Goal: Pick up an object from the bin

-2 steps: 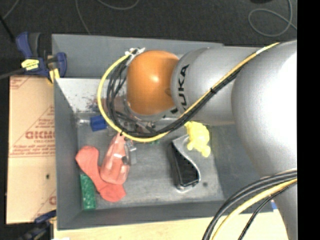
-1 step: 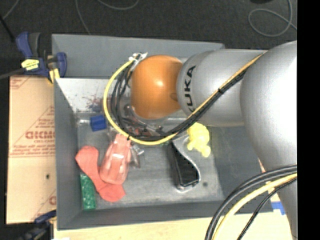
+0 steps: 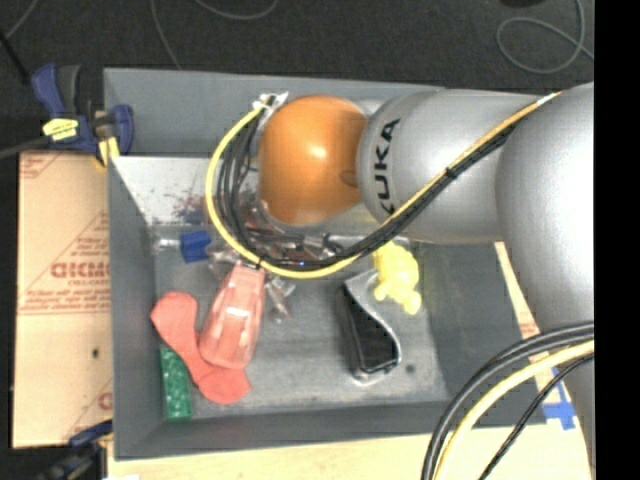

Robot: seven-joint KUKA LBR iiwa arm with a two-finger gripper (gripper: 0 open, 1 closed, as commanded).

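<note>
My gripper (image 3: 272, 290) reaches down into the middle of the bin, mostly hidden under the wrist's orange cover. Right at its left side lies a pink translucent car-shaped toy (image 3: 234, 320), its upper end touching or just beneath the gripper; I cannot tell whether it is held. The pink toy rests on a flat salmon-red piece (image 3: 176, 320) that stretches toward the bin's front. A black glossy oblong thing (image 3: 368, 344) lies to the gripper's right. A yellow toy figure (image 3: 397, 276) sits beyond it, near the arm.
A green studded bar (image 3: 175, 385) lies in the front left corner. A small blue piece (image 3: 195, 244) sits at the back left next to the cables. The arm and its cover hide the bin's back right part.
</note>
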